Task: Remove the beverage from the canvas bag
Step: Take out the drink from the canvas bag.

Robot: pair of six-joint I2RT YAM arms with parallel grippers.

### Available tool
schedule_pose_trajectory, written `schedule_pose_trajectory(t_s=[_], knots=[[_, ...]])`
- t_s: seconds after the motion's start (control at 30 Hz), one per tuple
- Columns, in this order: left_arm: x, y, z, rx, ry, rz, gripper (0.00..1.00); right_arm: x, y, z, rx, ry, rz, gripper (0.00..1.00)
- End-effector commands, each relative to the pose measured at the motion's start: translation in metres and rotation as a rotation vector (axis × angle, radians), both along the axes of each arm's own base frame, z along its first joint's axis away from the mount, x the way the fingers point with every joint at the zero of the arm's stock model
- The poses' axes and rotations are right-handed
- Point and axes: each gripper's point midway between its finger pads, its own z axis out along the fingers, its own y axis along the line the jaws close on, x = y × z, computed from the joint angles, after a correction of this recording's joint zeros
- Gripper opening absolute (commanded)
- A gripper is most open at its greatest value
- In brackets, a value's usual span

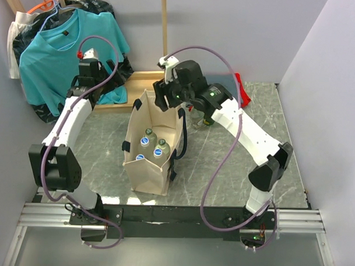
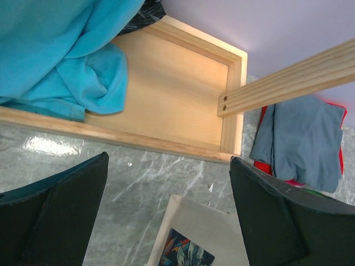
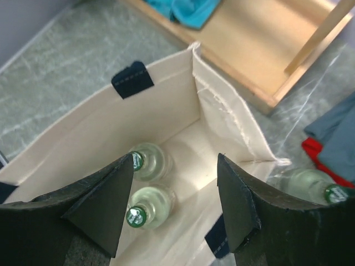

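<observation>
The beige canvas bag (image 1: 148, 167) stands open in the middle of the table, its black handles hanging down its sides. Clear beverage bottles (image 1: 159, 149) stand upright inside it; the right wrist view shows two with green caps (image 3: 148, 162). A further bottle (image 3: 310, 185) lies on the table outside the bag's far right side. My right gripper (image 1: 167, 100) (image 3: 176, 166) hangs open and empty over the far end of the bag's mouth. My left gripper (image 1: 88, 71) (image 2: 169, 160) is open and empty, high at the far left, with a corner of the bag (image 2: 211, 221) below it.
A wooden tray (image 2: 166, 94) lies behind the bag, with a teal shirt (image 1: 58, 47) draped over its left side and a black plastic bag (image 1: 26, 37) behind. A wooden post (image 1: 164, 27) rises at the back. Grey and red cloth (image 1: 243, 91) lies far right. Walls close both sides.
</observation>
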Motion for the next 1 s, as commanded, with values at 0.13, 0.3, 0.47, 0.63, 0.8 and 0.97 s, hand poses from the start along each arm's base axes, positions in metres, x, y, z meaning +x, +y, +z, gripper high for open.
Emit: schedule_pose_trajectory(t_s=[0.13,0.3,0.47,0.63,0.8,0.97], knots=[[0.011,-0.005,0.018,0.006,-0.046,-0.028,0.96,-0.014,0.018,-0.008,-0.044,0.031,0.108,0.68],[0.009,-0.01,0.016,-0.017,-0.046,-0.046,0.96,-0.029,0.029,-0.025,-0.052,0.084,0.158,0.68],[0.0,-0.012,0.013,-0.034,-0.048,-0.051,0.96,-0.036,0.031,-0.042,-0.091,0.109,0.163,0.67],[-0.007,-0.012,0.008,-0.034,-0.037,-0.051,0.97,-0.032,0.035,-0.056,-0.092,0.118,0.154,0.67],[-0.009,-0.008,0.01,-0.016,-0.034,-0.041,0.96,-0.028,0.04,-0.076,-0.121,0.146,0.152,0.66],[-0.009,-0.008,0.012,-0.015,-0.036,-0.043,0.96,-0.026,0.042,-0.092,-0.143,0.169,0.152,0.66]])
